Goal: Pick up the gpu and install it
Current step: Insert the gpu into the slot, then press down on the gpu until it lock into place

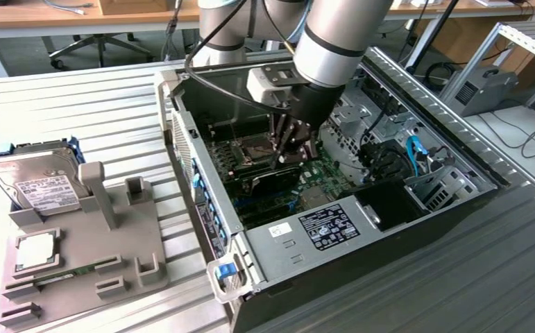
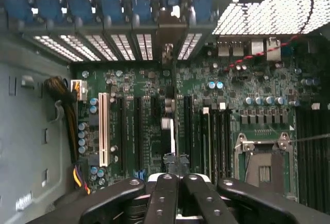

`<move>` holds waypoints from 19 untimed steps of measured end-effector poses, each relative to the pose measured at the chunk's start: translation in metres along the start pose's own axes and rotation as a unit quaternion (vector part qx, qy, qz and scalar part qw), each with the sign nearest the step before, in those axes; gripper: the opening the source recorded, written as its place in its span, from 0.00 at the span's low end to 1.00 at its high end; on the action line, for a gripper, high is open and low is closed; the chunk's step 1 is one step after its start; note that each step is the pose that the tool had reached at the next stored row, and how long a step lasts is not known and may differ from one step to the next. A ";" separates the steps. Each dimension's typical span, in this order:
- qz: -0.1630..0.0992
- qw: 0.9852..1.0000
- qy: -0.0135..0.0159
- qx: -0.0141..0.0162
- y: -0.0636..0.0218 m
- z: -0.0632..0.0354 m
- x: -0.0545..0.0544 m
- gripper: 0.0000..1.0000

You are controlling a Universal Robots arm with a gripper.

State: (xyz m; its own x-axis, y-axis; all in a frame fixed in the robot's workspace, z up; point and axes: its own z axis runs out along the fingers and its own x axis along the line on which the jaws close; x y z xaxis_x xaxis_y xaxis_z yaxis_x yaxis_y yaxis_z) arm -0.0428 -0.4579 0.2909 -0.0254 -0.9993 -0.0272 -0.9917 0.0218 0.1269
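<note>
The gpu (image 2: 168, 126) stands on edge among the motherboard's expansion slots inside the open computer case (image 1: 392, 260). I see it end-on as a thin strip, its metal bracket end (image 2: 167, 53) at the case's rear slot openings. My gripper (image 2: 178, 180) is shut, its dark fingers (image 2: 164, 198) pressed together right over the card's top edge. Whether they touch it I cannot tell. In the exterior view the gripper (image 1: 295, 154) reaches down into the middle of the case, the card showing just below its fingers.
A grey parts holder (image 1: 91, 243) lies at the exterior view's left, carrying a hard drive (image 1: 36, 180), a processor (image 1: 36, 250) and a memory stick (image 1: 54, 277). Around the gripper are the case walls, the power supply (image 1: 327, 225), blue cables (image 1: 413, 152) and the processor socket (image 2: 263, 162).
</note>
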 end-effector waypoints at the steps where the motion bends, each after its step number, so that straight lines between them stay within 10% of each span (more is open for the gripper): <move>1: 0.000 1.000 0.000 -0.001 -0.0016 -0.0002 0.000 0.11; 11: 0.000 1.000 0.000 -0.002 -0.0033 -0.0004 0.000 0.11; 19: 0.000 1.000 0.000 -0.002 0.0287 0.0092 0.002 0.11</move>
State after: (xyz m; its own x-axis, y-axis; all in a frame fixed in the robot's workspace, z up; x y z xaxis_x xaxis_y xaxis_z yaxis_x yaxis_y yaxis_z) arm -0.0725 -0.4586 0.2853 -0.0256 -0.9993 -0.0270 -0.9911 0.0218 0.1316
